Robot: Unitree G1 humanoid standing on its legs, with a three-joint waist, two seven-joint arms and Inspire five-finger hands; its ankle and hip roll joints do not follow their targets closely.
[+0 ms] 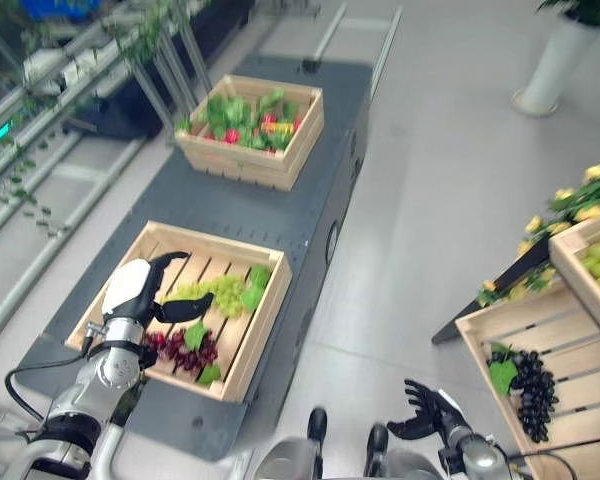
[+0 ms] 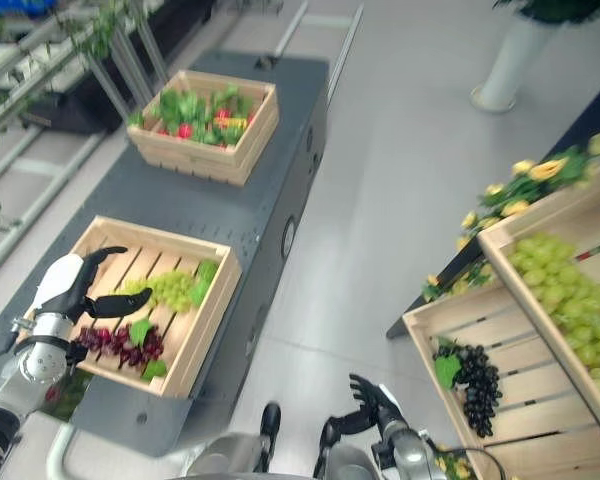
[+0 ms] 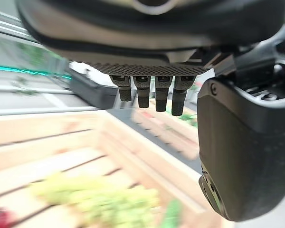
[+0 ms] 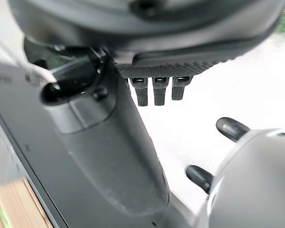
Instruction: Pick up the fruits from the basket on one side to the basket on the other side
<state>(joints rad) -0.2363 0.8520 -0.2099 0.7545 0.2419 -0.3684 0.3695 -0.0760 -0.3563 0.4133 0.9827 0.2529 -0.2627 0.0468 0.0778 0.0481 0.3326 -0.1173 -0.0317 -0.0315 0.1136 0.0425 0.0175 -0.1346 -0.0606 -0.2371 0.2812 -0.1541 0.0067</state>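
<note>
The left hand [image 1: 145, 290] hangs over the near crate [image 1: 250, 345] on the dark table [image 1: 310, 215], fingers loose and apart, grasping nothing. Below it lie the green grapes [image 1: 215, 293] and, nearer, the red grapes [image 1: 185, 350], both inside the crate with leaves among them. The right hand [image 1: 428, 408] sits low near the robot, fingers spread and empty, above the floor between the table and the right crate [image 1: 510, 330], where black grapes [image 1: 530, 390] already rest.

I'd say the risk is in the grab. A bunch is soft and lumpy, so a shallow pinch could pull off leaves or let the bunch slide out on the way across. The two bunches lie close, and fingers coming down between them might snag both. The crate wall could also catch a dangling bunch as it lifts out. The carry runs across open floor, so a drop there would land out of reach.

A far crate [image 1: 255, 130] of greens and red produce stands further along the table. Metal racking [image 1: 70, 120] with vines runs on the left, a white planter [image 1: 555, 65] stands far right, and yellow flowers [image 1: 575, 205] edge the right display.
</note>
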